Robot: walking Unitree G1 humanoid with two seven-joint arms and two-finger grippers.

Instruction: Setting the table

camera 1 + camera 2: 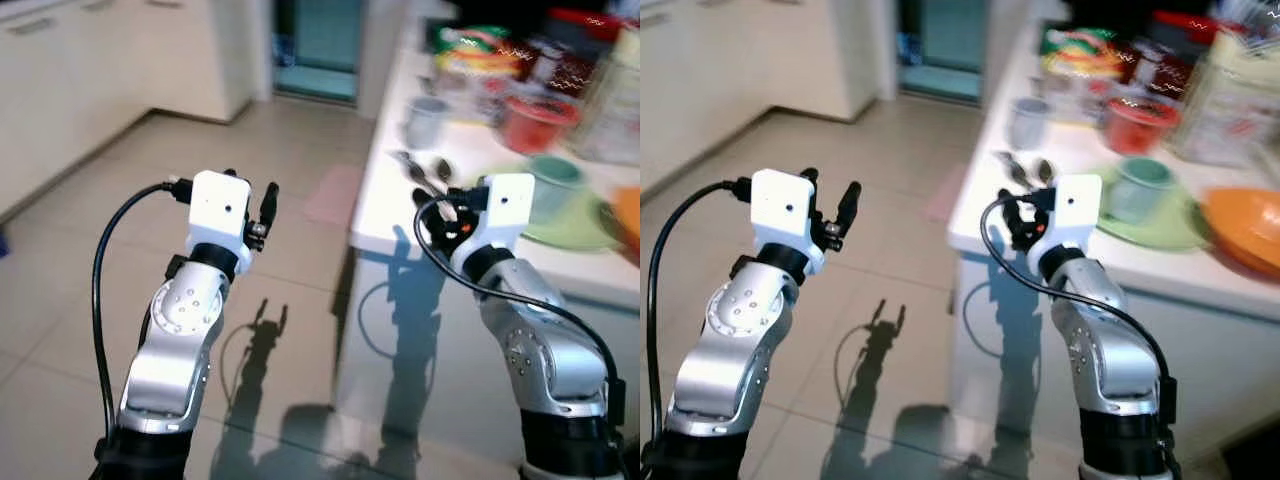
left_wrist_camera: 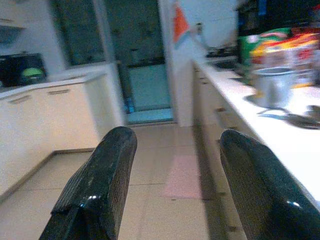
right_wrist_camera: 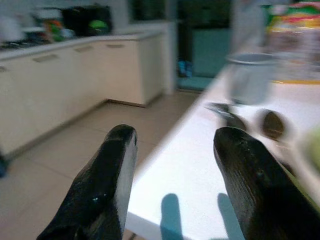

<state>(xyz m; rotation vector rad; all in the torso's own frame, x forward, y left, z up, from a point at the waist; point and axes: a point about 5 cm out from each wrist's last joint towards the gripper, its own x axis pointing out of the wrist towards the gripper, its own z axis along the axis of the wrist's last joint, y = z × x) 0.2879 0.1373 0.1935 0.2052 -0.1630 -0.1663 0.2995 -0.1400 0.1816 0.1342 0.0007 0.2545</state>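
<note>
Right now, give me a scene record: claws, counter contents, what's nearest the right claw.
left claw: open, holding nothing, raised over the tiled floor, off the counter
right claw: open, holding nothing, above the counter's near corner
spoons: two, lying just beyond the right claw
grey cup: upright, behind the spoons
green cup: standing on a green plate
orange bowl: right of the green plate
red bowl: further back, among blurred packages
</note>
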